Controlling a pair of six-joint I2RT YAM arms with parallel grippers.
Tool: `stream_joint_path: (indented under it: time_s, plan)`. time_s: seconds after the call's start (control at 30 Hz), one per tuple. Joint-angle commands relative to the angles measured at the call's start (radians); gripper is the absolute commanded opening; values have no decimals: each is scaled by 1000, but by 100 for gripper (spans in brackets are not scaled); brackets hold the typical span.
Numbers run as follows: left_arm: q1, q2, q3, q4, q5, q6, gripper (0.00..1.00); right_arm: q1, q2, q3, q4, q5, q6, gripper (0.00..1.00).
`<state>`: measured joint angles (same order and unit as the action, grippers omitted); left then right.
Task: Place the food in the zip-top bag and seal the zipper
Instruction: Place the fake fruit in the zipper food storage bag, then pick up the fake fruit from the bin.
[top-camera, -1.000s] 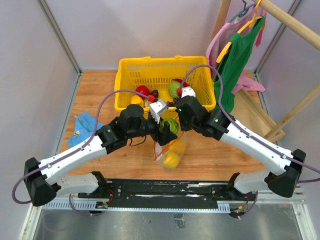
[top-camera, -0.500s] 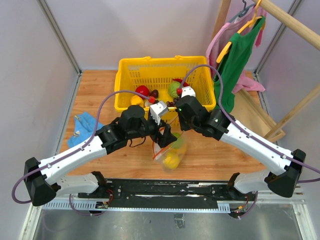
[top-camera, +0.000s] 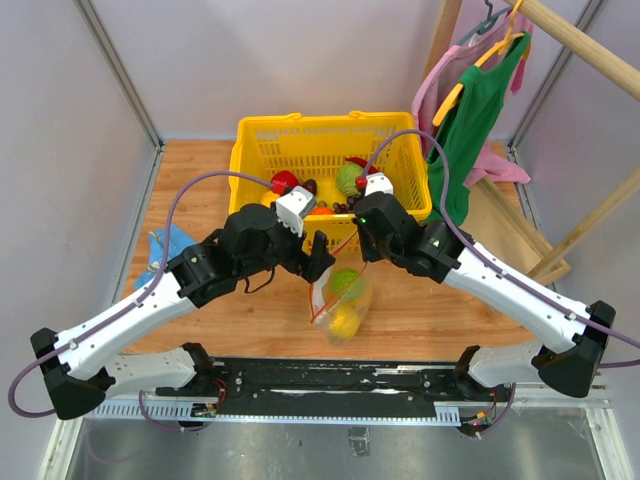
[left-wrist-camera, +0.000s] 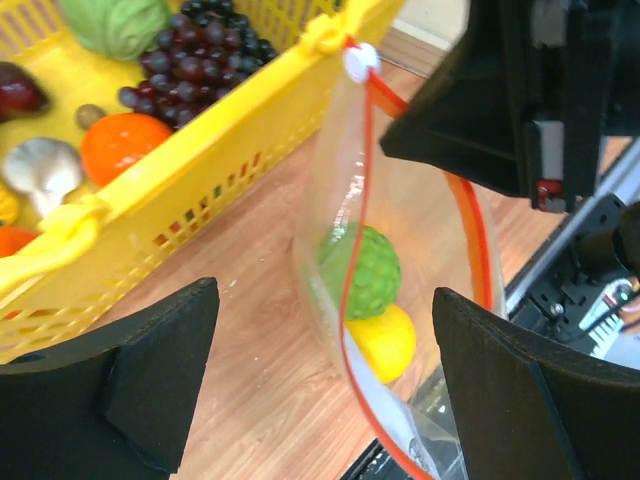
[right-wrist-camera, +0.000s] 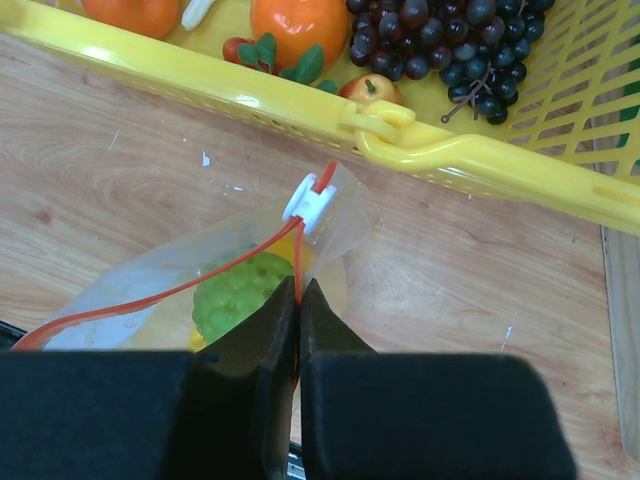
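Clear soft plastic: bag (top-camera: 340, 300) hangs just beside the basket (top-camera: 262, 131), holding a green piece (left-wrist-camera: 370, 270) and yellow fruit (left-wrist-camera: 385, 340). Right gripper (right-wrist-camera: 298, 300) pinches the zipper (left-wrist-camera: 365, 170); left gripper (left-wrist-camera: 325, 300) gapes, empty. Limp, slippery film is probably best gripped at the strip.

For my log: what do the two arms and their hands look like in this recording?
The left arm and right arm have white links and black joints, each trailed by a looping purple cable. White camera blocks sit at the wrists. The left hand and right hand have broad matte black fingers.
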<state>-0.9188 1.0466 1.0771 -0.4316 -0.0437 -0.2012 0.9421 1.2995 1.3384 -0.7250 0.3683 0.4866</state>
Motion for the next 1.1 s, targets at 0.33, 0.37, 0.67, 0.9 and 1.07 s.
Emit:
stream_joint_path:
  time_s: [0.33, 0.37, 0.67, 0.9, 1.07]
  plan:
    - [61, 177, 340, -271, -284, -25, 91, -25, -83, -55, 25, 43, -1, 4]
    - [85, 198, 363, -283, -275, -25, 91, -26, -84, -56, 25, 42, -4, 4]
    - [253, 412, 511, -329, -277, 2, 90, -27, -85, -67, 35, 23, -27, 4]
    - [371, 584, 565, -353, -191, -11, 89, -29, -99, -76, 43, 26, -51, 4]
    - [414, 696, 570, -370, -168, -16, 89, -32, -106, -85, 50, 23, -64, 4]
